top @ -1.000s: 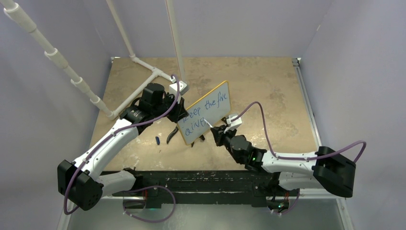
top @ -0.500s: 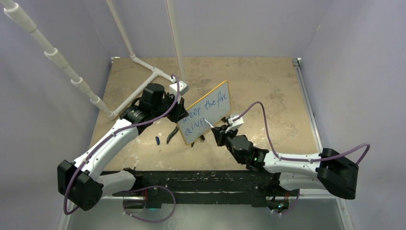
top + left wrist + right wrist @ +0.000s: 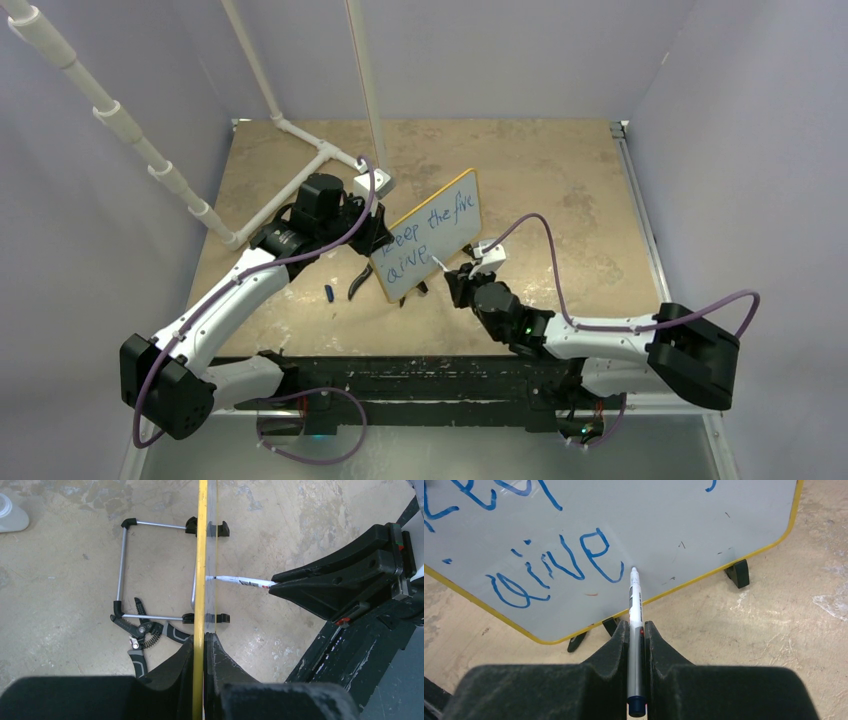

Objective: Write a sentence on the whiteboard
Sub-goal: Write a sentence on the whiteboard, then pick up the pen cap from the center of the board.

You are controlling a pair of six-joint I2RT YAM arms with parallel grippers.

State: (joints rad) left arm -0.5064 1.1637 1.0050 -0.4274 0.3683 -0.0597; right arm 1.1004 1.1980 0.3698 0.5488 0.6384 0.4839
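On the tan table (image 3: 560,180), the whiteboard (image 3: 440,240) is being clamped by the left gripper (image 3: 205,639), a marker (image 3: 635,605) against it by the right gripper (image 3: 636,628).

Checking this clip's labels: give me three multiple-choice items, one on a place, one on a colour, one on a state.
1. The marker tip is: A on the table; B at the whiteboard, right of the lower line; C above the upper line.
2. The sentence is written in: A blue; B red; C black.
3. The right gripper is: A open; B shut on nothing; C shut on the marker.
Answers: B, tip sits after the last letter; A, strokes are blue; C, fingers clamp the barrel.
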